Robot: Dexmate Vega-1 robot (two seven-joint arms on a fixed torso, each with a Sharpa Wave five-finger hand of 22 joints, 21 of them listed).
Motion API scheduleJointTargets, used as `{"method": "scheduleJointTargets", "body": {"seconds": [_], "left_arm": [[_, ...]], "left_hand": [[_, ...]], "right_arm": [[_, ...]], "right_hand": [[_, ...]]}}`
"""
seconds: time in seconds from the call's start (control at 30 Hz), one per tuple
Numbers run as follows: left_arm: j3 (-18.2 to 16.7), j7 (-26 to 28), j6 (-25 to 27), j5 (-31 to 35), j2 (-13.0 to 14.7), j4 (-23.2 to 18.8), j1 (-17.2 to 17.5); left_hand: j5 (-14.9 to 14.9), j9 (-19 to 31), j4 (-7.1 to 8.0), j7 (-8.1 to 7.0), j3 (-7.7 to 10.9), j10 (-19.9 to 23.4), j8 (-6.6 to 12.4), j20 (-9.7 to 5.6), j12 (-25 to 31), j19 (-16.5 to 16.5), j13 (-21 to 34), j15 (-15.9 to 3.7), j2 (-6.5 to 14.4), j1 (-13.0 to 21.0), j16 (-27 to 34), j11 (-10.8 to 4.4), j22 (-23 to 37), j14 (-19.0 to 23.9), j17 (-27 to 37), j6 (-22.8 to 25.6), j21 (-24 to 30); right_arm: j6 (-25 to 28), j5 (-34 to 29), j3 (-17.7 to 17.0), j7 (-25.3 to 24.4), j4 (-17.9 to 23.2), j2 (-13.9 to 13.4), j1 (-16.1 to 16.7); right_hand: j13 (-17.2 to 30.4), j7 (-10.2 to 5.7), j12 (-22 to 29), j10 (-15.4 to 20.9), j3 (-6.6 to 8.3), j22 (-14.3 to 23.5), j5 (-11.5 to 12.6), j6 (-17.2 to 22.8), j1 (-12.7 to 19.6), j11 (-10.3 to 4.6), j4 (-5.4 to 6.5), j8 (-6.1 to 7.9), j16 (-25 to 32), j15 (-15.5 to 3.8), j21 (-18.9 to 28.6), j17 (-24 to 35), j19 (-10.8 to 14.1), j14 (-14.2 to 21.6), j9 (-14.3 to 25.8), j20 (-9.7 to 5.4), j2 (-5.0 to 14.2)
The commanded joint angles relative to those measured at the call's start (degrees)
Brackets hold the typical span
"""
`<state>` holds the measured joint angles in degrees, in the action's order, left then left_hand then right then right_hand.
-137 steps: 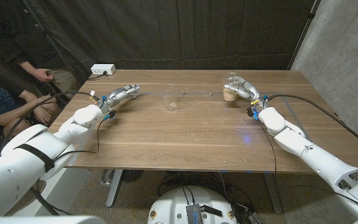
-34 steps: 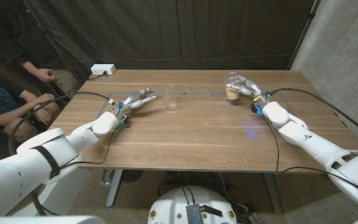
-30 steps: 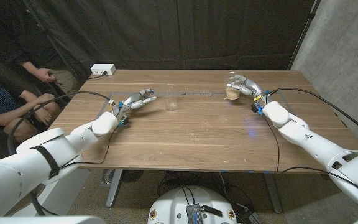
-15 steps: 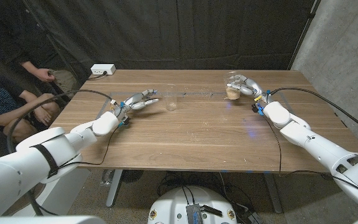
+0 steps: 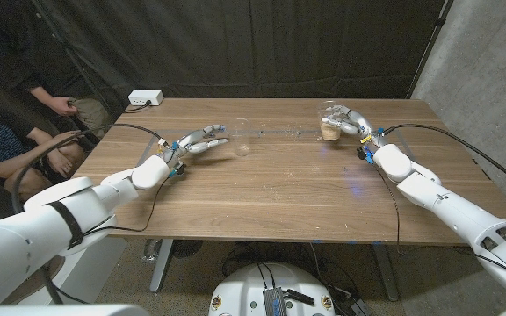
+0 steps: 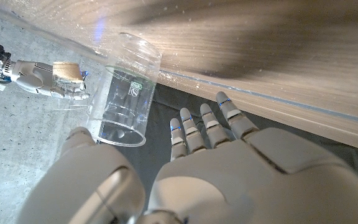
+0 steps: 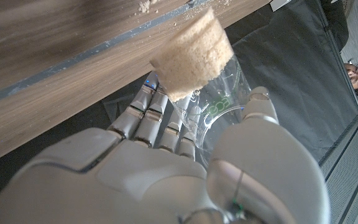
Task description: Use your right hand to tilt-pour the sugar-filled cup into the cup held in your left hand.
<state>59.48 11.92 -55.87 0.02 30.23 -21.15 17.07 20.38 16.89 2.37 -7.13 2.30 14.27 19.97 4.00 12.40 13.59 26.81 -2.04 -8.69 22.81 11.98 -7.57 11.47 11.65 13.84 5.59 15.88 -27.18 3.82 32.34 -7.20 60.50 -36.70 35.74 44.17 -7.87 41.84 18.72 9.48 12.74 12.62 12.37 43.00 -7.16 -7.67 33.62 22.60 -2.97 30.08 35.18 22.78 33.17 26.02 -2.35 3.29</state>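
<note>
Two hands, two different states. The left hand [image 5: 197, 141], in the upper left-centre of the head view, holds nothing; its fingers [image 6: 205, 127] are spread and reach toward the empty cup [image 5: 242, 138], which stands upright on the wooden table [image 5: 271, 189] just to the picture's right of the fingertips. A small gap shows between them, so the hand is beside the cup, not around it. In the left wrist view the thumb lies on one side of the clear wall and the fingers on the other, with no contact visible.

The right hand [image 5: 348, 121], in the upper right-centre of the head view, is wrapped around the sugar-filled cup [image 5: 328, 125]; the right wrist view shows fingers and thumb closed on its clear wall, with the tan sugar packed at the cup's base.

The two cups are well apart, the empty one on the table and the sugar-filled one held above it. By my reading, the next move depends on the left hand closing the short gap sideways to the empty cup, whose long axis is vertical.
</note>
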Motion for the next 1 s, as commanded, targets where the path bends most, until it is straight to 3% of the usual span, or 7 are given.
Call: {"method": "scheduleJointTargets", "body": {"seconds": [0.03,0.27,0.67,1.0], "left_arm": [[-1.0,-3.6,1.4,-1.9,-1.1,0.1,-0.2],[-1.8,-4.7,2.2,-2.5,-1.7,0.0,0.2],[-2.4,-5.1,0.4,-2.4,-2.7,0.0,0.5],[-3.0,-5.0,0.1,-2.4,-4.2,0.0,0.7]], "left_hand": [[0.7,0.3,-0.40,0.21,-0.27,-1.3,-0.35,0.54,-0.3,-0.2,0.2,-3.90,0.1,0.9,-0.1,0.11,0.0,-1.1,0.1,-1.9,-0.3],[1.1,0.3,-1.04,2.21,-1.22,-2.9,-1.23,1.67,-0.6,-0.7,0.2,-2.55,-0.5,1.8,-0.4,0.55,0.0,-2.4,0.0,-4.7,-0.7],[1.4,0.4,-1.51,3.16,-2.21,-4.4,-1.79,2.23,-0.7,-0.9,0.3,-1.86,-0.7,2.4,-0.4,1.35,0.1,-3.1,0.0,-6.5,-0.9],[1.6,0.4,-1.64,3.08,-2.58,-4.9,-1.91,2.38,-0.7,-0.6,0.4,-1.54,-0.4,2.7,-0.2,1.37,0.1,-3.2,0.1,-7.1,-0.8]], "right_arm": [[0.1,0.2,-0.7,-0.1,1.2,-0.5,0.9],[-0.4,0.4,-0.9,0.2,0.5,-0.5,1.0],[-2.4,0.7,-0.9,1.2,-2.0,-0.2,0.0],[-4.5,1.4,-0.9,2.1,-4.3,-0.1,-0.5]], "right_hand": [[0.3,-0.10,0.3,0.6,0.19,0.0,-0.3,0.7,0.0,-0.29,0.19,0.54,-0.3,-10.27,0.3,0.2,-0.1,0.6,0.0,-4.49,0.40],[0.2,-0.02,0.2,0.6,0.19,-0.1,-0.3,0.8,-0.1,-0.26,0.24,0.56,-0.5,-10.28,0.3,0.3,-0.1,0.7,-0.1,-4.49,0.47],[0.4,0.02,0.3,0.7,0.20,-0.1,-0.3,1.2,-0.1,-0.08,0.19,0.69,-0.7,-10.28,0.3,0.4,-0.2,0.8,-0.1,-4.46,0.46],[0.4,-0.02,0.2,0.6,0.23,-0.1,-0.3,1.3,-0.1,-0.33,0.17,0.73,-0.9,-10.29,0.3,0.5,-0.2,0.9,-0.2,-4.47,0.54]]}}
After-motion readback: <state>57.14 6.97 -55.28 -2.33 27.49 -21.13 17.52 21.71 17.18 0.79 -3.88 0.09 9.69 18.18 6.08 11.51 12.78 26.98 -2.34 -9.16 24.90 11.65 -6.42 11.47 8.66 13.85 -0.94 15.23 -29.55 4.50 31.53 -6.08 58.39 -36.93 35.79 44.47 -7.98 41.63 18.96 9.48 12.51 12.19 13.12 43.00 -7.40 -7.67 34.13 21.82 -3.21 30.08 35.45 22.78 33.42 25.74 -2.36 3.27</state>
